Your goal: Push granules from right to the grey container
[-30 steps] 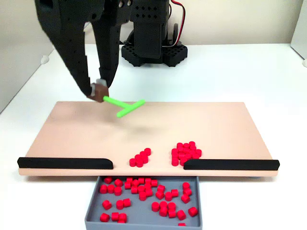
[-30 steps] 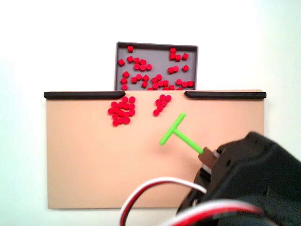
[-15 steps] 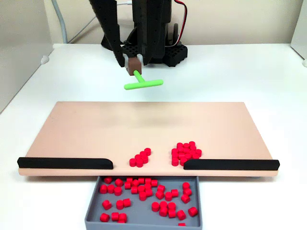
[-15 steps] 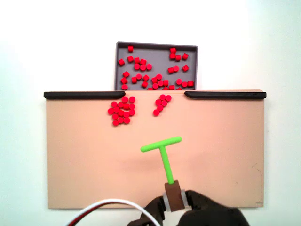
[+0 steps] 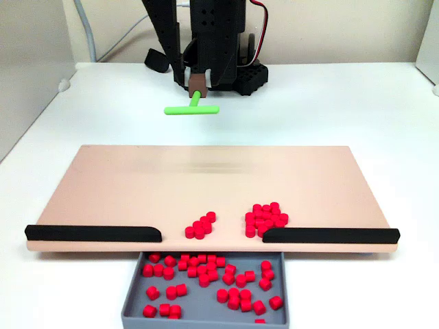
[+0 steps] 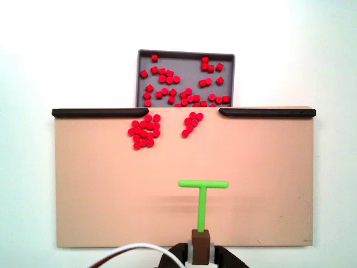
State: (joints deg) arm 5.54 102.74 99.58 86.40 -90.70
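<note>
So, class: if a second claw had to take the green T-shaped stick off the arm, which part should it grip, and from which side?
Grip the straight stem of the green stick, between the crossbar and the brown block that the claw holds. Come in from above, jaws closing across the stem from left and right in the top-down fixed view. The stem is thin, straight and bare there; the crossbar end is best left free for pushing.

text: none readable | labels: none | brands: none | numbers: none | signs: none
</note>
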